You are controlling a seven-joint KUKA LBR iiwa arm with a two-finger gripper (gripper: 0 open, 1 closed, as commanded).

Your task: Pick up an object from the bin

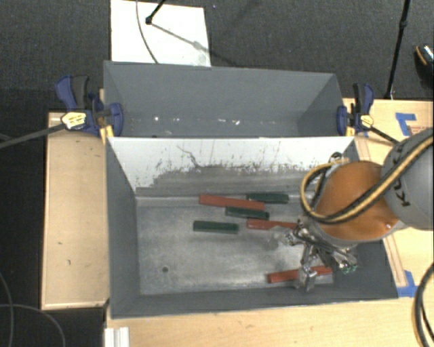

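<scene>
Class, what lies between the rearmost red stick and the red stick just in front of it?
A green stick lies between them, seen in the camera view.

Dark grey carpet-like floor (41,41) on the left and along the top. Flat white rectangular sheet (176,37) lies at top centre, with a thin black cable (156,10) crossing its upper edge. Thin black rod (400,41) at top right. Thin grey cable (27,135) trails over the floor at left.
</scene>
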